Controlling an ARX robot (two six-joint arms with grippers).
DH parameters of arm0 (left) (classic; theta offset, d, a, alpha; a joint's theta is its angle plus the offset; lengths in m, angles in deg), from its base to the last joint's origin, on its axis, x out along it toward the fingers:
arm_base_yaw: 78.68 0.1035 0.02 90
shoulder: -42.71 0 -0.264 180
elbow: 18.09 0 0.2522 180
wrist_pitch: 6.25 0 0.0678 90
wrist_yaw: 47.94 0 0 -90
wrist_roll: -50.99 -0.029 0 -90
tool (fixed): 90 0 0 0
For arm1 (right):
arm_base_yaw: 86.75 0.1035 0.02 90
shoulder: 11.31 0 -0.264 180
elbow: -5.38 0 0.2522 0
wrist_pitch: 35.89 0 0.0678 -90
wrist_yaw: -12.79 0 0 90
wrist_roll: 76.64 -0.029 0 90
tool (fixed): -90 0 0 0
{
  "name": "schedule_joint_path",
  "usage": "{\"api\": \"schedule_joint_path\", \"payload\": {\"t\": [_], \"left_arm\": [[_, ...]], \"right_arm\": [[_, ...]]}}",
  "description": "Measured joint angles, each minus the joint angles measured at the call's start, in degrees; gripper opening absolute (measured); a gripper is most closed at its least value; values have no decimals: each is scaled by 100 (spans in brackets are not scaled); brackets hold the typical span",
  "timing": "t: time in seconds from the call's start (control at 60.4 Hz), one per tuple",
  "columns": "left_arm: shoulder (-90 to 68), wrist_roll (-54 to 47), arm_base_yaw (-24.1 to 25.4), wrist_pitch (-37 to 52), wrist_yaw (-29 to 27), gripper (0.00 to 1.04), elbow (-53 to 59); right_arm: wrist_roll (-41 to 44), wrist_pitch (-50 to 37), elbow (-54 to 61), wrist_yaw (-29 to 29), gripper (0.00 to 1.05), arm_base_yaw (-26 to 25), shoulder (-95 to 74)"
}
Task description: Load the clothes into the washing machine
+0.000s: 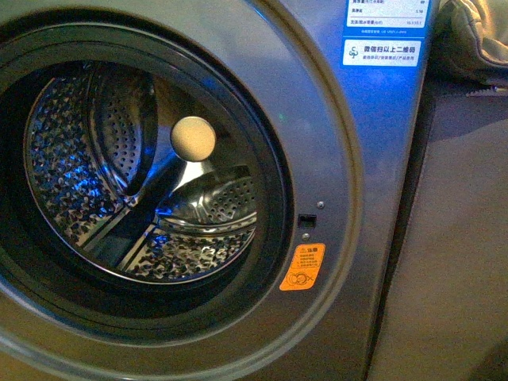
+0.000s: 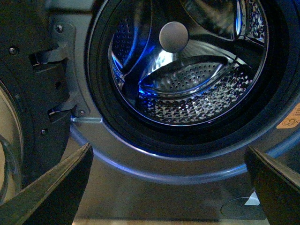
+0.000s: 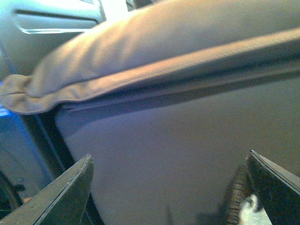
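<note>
Your left gripper [image 2: 168, 187] has its dark, wedge-shaped fingers [image 2: 56, 185] spread wide, with nothing between them. Your right gripper [image 3: 168, 192] is equally wide open and holds nothing.

The left gripper faces the washing machine [image 1: 373, 143], a brushed grey metallic front-loader. Its round port has a black rubber rim [image 1: 270, 198]. The perforated steel drum [image 1: 87, 159] is lit blue and has a pale round disc [image 1: 193, 138] at the back.

In the front view, an orange sticker [image 1: 302, 267] is right of the port and a blue-white label [image 1: 382, 51] is at upper right.

The right gripper faces a smooth mauve-grey panel [image 3: 178, 154] with a pale beige-grey cloth [image 3: 140, 51], hemmed and softly folded, lying along its edge. You cannot identify the dark garment in any view.
</note>
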Motion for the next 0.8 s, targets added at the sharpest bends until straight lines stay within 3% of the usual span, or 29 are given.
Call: {"api": "schedule_joint_path", "payload": {"t": [0.298,0.497,0.795], "left_arm": [[0,0,0,0,2,98,0],[0,-2,0,0,0,98,0],[0,0,0,0,0,98,0]], "right_arm": [[2149,2107,-1620,297,97,-782,-2538],[3541,2142,-2201,905,97,-1038,-4459],[4406,1853,-3552,1440,97,-1257,-7877]]}}
